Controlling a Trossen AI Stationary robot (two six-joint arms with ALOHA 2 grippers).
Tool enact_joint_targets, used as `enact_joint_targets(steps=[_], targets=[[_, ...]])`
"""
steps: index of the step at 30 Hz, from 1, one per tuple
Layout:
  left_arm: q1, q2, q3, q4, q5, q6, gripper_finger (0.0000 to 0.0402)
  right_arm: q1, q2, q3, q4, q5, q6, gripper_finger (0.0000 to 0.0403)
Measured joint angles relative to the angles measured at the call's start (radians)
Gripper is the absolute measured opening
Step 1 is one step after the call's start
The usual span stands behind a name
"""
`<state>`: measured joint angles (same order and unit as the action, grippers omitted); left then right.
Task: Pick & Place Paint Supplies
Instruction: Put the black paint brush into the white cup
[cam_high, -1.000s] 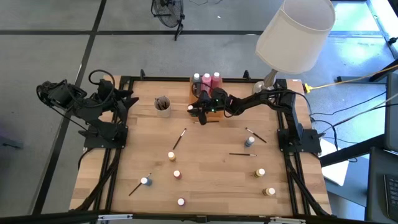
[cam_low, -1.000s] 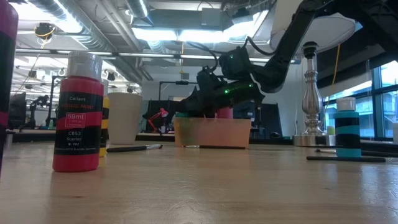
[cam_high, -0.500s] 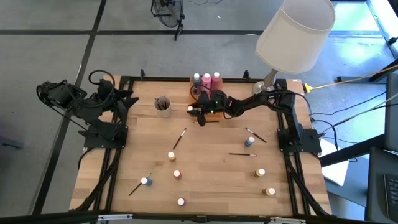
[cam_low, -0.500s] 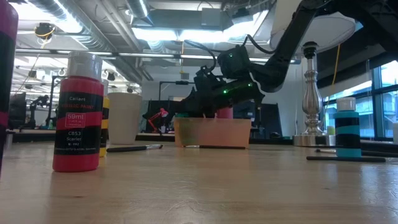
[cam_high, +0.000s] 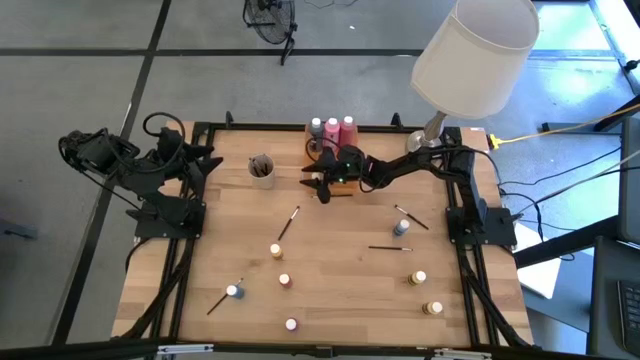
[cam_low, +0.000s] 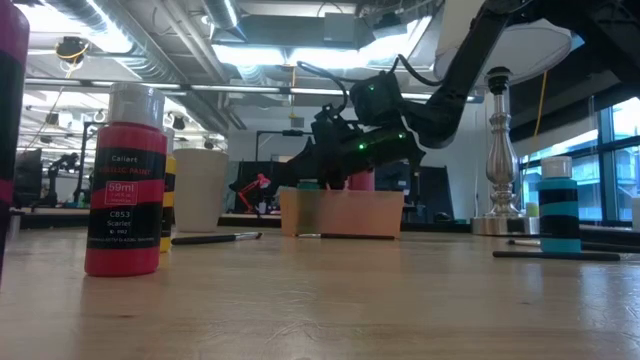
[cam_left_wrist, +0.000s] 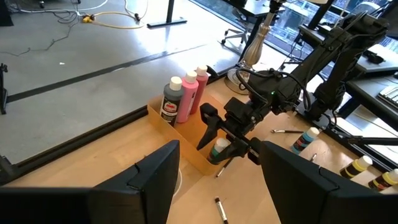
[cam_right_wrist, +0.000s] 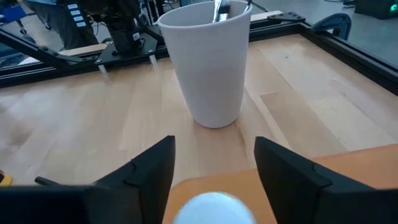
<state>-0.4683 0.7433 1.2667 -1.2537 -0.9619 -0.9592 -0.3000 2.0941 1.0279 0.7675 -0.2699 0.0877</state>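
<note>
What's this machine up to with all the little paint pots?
It is tidying paint supplies into an orange tray at the table's far edge. The right gripper hovers at the tray's end with its fingers spread around a small white-capped paint pot that sits there. Three squeeze bottles already stand in the tray. More paint pots and brushes lie scattered on the table. The left gripper waits at the left edge, open.

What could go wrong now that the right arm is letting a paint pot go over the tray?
The right gripper has its jaws open around a white-capped pot at the tray's end. It may land on the rim and tip out. Pulling back, the jaws might also clip the three bottles beside it.
</note>
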Motion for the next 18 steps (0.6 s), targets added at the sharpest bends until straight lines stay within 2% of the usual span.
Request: enact_joint_targets(steps=[8, 18], targets=[[0.0, 0.0, 0.0, 0.0, 0.014, 0.0, 0.0219, 0.0, -0.004, 0.0, 0.015, 0.0, -0.008, 0.0227], [0.0, 0.0, 0.0, -0.014, 0.021, -0.026, 0.0219, 0.0, -0.098, 0.002, 0.024, 0.008, -0.104, 0.0227]])
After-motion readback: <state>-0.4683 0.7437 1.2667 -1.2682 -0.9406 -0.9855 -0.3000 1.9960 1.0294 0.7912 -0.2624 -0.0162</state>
